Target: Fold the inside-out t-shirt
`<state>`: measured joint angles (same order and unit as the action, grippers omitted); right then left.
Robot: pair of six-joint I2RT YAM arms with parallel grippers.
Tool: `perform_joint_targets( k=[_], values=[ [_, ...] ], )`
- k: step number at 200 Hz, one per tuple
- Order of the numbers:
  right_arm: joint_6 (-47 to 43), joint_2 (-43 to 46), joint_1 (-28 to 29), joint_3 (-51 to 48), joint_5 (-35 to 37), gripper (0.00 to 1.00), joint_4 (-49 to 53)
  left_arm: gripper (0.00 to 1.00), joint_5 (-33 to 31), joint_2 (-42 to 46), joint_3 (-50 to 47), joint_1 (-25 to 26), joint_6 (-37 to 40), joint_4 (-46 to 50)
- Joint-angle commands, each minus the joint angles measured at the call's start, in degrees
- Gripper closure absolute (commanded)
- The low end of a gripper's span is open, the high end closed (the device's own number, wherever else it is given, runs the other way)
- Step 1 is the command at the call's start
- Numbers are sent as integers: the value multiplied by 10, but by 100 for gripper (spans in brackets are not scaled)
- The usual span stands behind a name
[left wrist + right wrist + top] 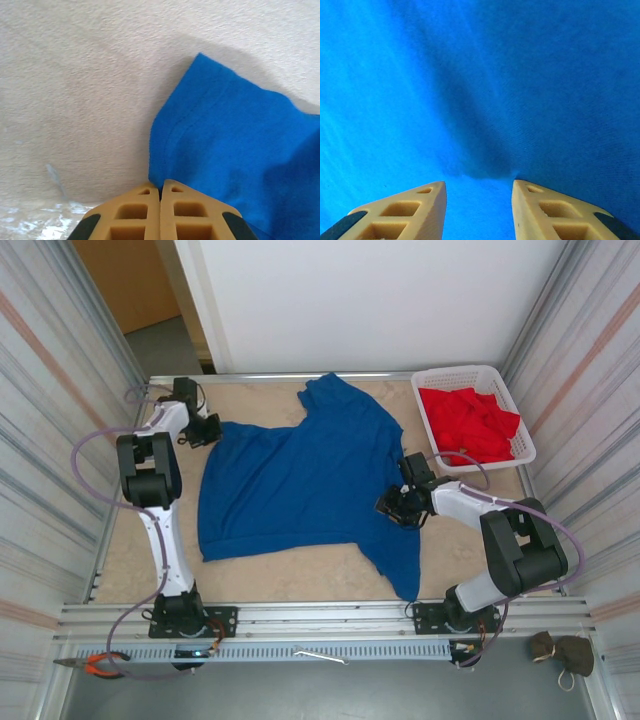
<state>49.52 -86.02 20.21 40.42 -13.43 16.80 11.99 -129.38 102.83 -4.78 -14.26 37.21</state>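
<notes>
A pale beige table point(300, 578) sits inside a booth with striped side panels and a plain white wall point(380, 300) at the far end. A metal rail point(330, 625) runs along the near edge.

The royal-blue t-shirt point(300, 480) lies spread flat across the middle of the table. Its body is roughly square. One part reaches toward the far edge, and another hangs down toward the near right.

The left arm point(150, 475) stands along the table's left side and reaches to the far left corner of the shirt. The right arm point(515, 545) bends in from the right and ends over the shirt's right side.

A white basket point(470, 371) sits in the far right corner of the table. It holds a crumpled red garment point(470, 425).

The left gripper point(160, 186) is low over the table. Its tan fingers are pressed together right at the hemmed bottom edge of the shirt. The cloth meets the tips, but I cannot tell whether any of it is pinched between them.

The right gripper point(479, 184) hovers just above the blue fabric with its fingers apart. A soft crease runs between them.

Orange-handled pliers point(95, 666) lie below the rail at the near left. A small brown object point(562, 650) lies at the near right.
</notes>
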Motion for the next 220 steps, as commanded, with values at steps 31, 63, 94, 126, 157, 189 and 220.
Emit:
perform_joint_targets(
  k=[31,63,94,126,157,189,220],
  values=[
    [21,-3,-9,-23,9,65,4,100,112,59,-2,-37,-123,-55],
    [25,-4,-10,-31,9,67,1,100,131,84,-51,-59,-197,-125],
    [24,-4,-13,-33,10,68,1,100,143,71,-55,-78,-238,-153],
    [25,-10,-14,-33,4,68,-8,100,155,22,-15,-79,-258,-154],
    [23,-18,-13,-24,-1,68,-11,100,157,-28,31,-79,-267,-148],
    [6,-19,-14,-5,-20,66,-10,83,165,-47,44,-84,-281,-147],
    [-50,-1,-11,42,-58,60,14,49,166,2,17,-90,-267,-142]
  ],
)
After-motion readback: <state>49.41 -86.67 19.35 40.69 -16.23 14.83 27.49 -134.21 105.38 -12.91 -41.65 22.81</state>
